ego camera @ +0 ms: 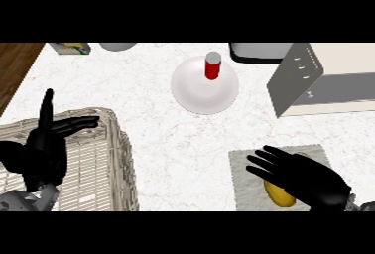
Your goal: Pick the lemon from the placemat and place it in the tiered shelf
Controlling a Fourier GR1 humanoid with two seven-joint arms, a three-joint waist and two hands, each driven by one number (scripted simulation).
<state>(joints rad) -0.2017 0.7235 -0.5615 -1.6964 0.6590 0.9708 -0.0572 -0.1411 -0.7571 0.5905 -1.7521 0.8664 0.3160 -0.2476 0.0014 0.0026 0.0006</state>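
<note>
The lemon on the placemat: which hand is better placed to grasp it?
The right hand. It hovers open directly over the lemon on the placemat. The left hand is open far across the counter, over the tiered shelf.

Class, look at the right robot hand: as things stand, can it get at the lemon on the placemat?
Probably yes. The right robot hand hangs open directly over the lemon on the placemat, and nothing lies between them.
</note>
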